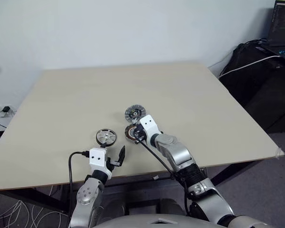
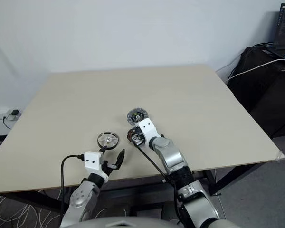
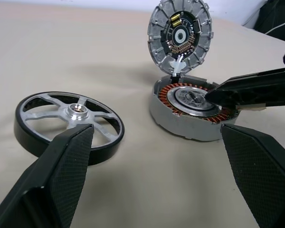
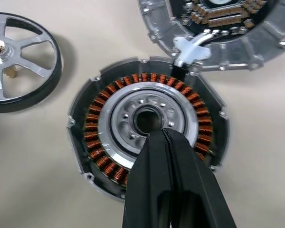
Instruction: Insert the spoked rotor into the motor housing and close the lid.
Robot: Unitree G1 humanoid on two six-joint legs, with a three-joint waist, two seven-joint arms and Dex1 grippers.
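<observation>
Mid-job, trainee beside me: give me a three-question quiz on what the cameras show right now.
1. True or false: the rotor already sits inside the housing.
2. How does the lid stand? A) shut flat B) swung open, still hinged to the housing C) detached on the table
3. Which gripper is shut, with its tips over the housing's silver centre?

Key:
1. False; it lies on the table beside the housing, in front of the open left gripper.
2. B
3. The right gripper.
</observation>
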